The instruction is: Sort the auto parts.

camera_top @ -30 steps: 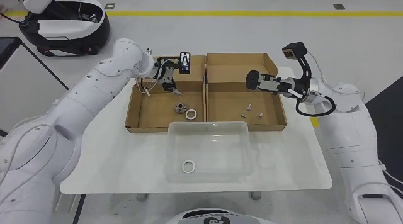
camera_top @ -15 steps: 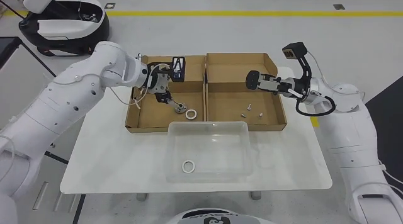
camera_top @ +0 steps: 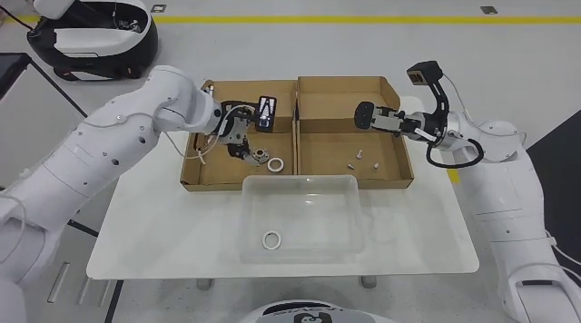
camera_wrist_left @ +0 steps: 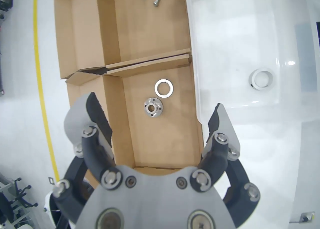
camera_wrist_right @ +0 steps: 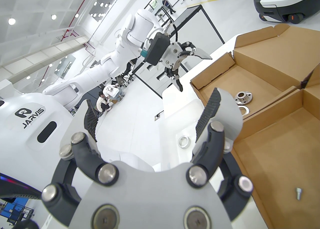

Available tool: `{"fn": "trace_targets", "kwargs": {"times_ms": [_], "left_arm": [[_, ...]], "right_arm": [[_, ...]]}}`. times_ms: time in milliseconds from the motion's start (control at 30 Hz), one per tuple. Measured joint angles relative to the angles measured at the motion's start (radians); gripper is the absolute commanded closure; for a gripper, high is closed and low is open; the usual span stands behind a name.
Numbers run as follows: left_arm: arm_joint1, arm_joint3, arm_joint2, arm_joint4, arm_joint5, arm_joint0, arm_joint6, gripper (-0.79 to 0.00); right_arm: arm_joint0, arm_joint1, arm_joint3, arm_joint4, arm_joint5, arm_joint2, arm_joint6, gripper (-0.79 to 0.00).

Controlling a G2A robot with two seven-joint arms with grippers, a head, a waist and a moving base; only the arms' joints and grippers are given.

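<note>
A metal flange [camera_top: 260,154] and a flat washer [camera_top: 277,165] lie in the left cardboard box [camera_top: 201,160]. My left gripper [camera_top: 239,140] hovers open just beside the flange, which the left wrist view places between its open fingers, lower down: flange [camera_wrist_left: 151,107], washer [camera_wrist_left: 164,88]. Small screws [camera_top: 360,152] lie in the right cardboard box [camera_top: 401,167]. My right gripper [camera_top: 362,114] hangs open and empty over that box's far half. A white ring [camera_top: 270,240] rests in the clear bin [camera_top: 300,179].
The clear bin stands at the table's near side against both boxes. A cardboard wall [camera_wrist_left: 147,64] divides the two boxes. Bare white tabletop [camera_top: 145,232] lies left of the bin. A white machine [camera_top: 91,37] is parked on the floor behind.
My left gripper has come from the far side of the left box toward the flange, and its wrist has turned. The right arm has kept still.
</note>
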Motion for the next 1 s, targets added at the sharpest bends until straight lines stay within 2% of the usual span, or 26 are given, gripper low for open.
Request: {"fn": "trace_targets", "kwargs": {"times_ms": [133,367,500,633,800,1000], "left_arm": [[-0.005,-0.064,0.051,-0.187,0.035,-0.045,-0.192,-0.785],[-0.002,-0.227,0.205,-0.436,0.24,-0.177,-0.4,-0.785],[-0.016,-0.313,0.205,-0.524,0.395,-0.167,-0.557,-0.785],[-0.039,-0.36,0.205,-0.547,0.494,-0.153,-0.654,-0.785],[-0.076,-0.4,0.205,-0.523,0.545,-0.121,-0.705,-0.785],[-0.111,-0.372,0.205,-0.476,0.532,-0.06,-0.692,-0.785]], "right_arm": [[0.0,0.0,0.0,0.0,0.0,0.0,0.0,-0.785],[0.0,0.0,0.0,0.0,0.0,0.0,0.0,-0.785],[0.0,0.0,0.0,0.0,0.0,0.0,0.0,-0.785],[0.0,0.0,0.0,0.0,0.0,0.0,0.0,-0.785],[0.0,0.0,0.0,0.0,0.0,0.0,0.0,-0.785],[0.0,0.0,0.0,0.0,0.0,0.0,0.0,-0.785]]}}
